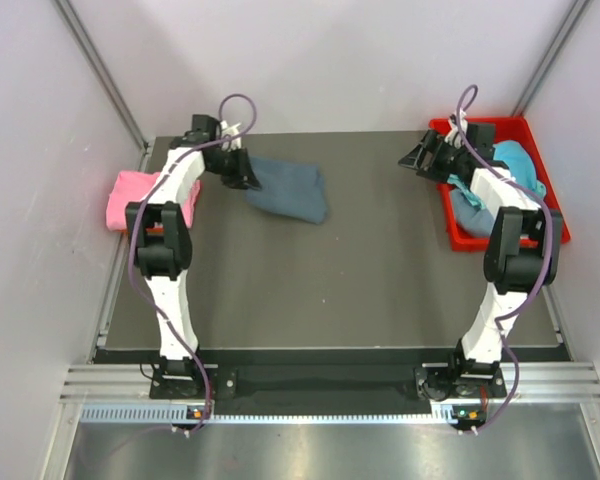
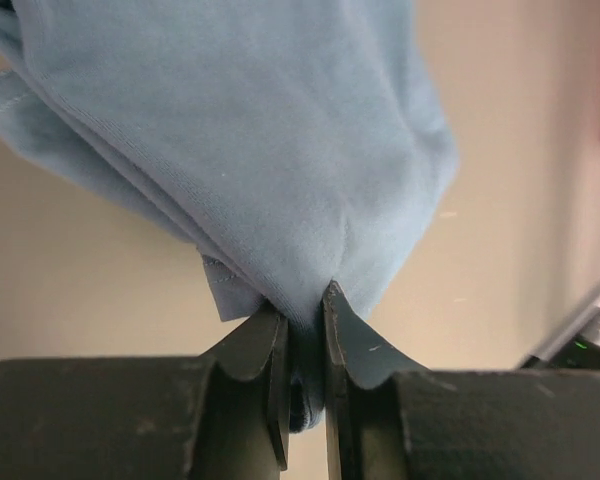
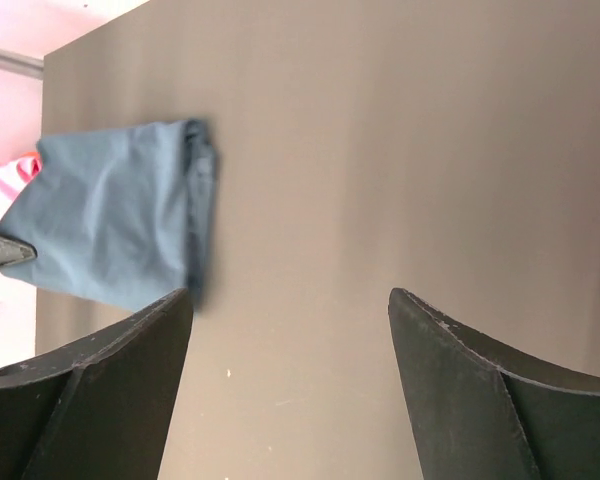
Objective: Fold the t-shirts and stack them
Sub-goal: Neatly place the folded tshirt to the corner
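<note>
A folded grey-blue t-shirt [image 1: 290, 188] is held up over the dark table at the back left; it also shows in the left wrist view [image 2: 250, 150] and the right wrist view [image 3: 110, 235]. My left gripper [image 1: 248, 178] is shut on its left edge, cloth pinched between the fingertips [image 2: 345, 330]. A folded pink t-shirt [image 1: 130, 198] lies at the table's left edge, beside the left arm. My right gripper [image 1: 418, 160] is open and empty, hovering at the back right by the red bin [image 1: 555, 215], which holds a teal t-shirt [image 1: 515, 160] and a blue one [image 1: 470, 215].
The dark table [image 1: 330, 290] is walled by pale panels with metal posts at the back corners. The red bin sits at the table's right back corner. A metal rail [image 1: 330, 385] runs along the near edge by the arm bases.
</note>
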